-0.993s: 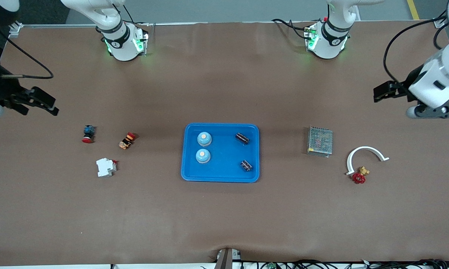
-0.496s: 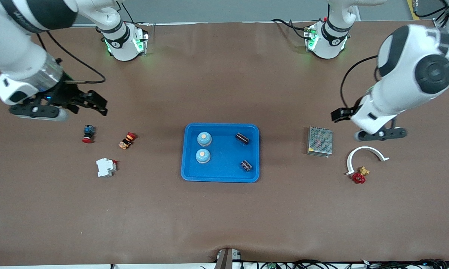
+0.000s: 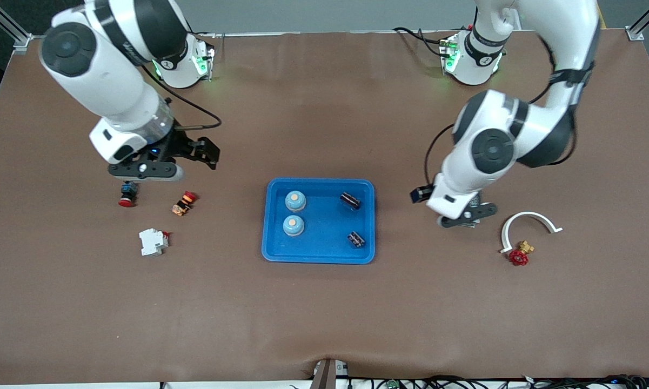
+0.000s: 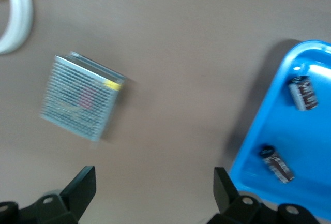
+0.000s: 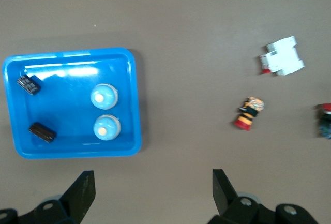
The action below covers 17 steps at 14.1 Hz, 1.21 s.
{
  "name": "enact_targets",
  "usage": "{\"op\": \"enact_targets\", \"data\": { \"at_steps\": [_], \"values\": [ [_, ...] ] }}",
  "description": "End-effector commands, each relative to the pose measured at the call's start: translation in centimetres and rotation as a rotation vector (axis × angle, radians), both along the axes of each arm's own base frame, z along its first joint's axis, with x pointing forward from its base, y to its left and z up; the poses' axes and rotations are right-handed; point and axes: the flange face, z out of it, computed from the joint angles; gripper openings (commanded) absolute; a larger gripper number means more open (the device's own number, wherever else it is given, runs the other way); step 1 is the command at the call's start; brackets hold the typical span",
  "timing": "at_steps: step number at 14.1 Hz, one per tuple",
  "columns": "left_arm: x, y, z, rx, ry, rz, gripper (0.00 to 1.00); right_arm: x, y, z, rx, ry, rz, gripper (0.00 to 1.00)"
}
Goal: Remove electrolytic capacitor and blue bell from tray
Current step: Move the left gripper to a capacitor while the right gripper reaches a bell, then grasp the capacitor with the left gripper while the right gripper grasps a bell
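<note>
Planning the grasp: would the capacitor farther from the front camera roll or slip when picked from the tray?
Likely yes. The capacitor looks like a small dark cylinder lying on its side in the blue tray, so a nudge could roll it. Its casing seems smooth, possibly slippery. It probably weighs little, so pinching across the barrel should do.

Two white, rounded arms with black joint bands and dark round joint caps; green lights glow at both bases. Black cables loop along each wrist. Left claw [image 3: 419,194] and right claw [image 3: 208,153] are black, two-fingered.
</note>
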Motion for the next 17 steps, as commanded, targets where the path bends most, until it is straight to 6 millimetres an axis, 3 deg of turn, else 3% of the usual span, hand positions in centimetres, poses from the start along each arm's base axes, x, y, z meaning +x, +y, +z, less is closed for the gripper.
{"op": "enact_targets", "data": {
  "at_steps": [1,2,4,5,9,12,16,17],
  "values": [
    [-0.7,-5.0,-2.1,-0.019,-0.038,0.103,1.00,1.2,2.2,-1.7,0.004,-0.017,-0.037,1.00],
    [-1.0,-7.2,-3.1,-0.020,-0.037,0.130,1.00,1.4,2.8,-2.4,0.000,-0.021,-0.029,1.00],
    [-2.0,-11.0,-5.0,-0.021,-0.030,0.179,0.86,1.6,3.5,-2.7,0.005,-0.032,-0.021,1.00],
    [-2.0,-12.0,-6.2,-0.023,-0.027,0.205,0.84,1.9,3.7,-2.9,0.008,-0.034,-0.022,1.00],
    [-2.3,-14.3,-10.3,-0.063,-0.060,0.272,0.70,2.5,5.9,-5.5,-0.005,-0.021,0.020,1.00],
    [-2.5,-14.6,-12.2,-0.063,-0.055,0.329,0.61,2.6,7.3,-8.4,-0.033,0.007,0.042,1.00],
    [-3.9,-15.8,-13.7,-0.047,-0.038,0.335,0.60,3.0,8.1,-11.6,-0.068,0.036,0.050,1.00],
    [-4.1,-15.8,-14.5,-0.040,-0.029,0.341,0.60,2.6,9.3,-12.1,-0.061,0.022,0.063,1.00]
  ]
}}
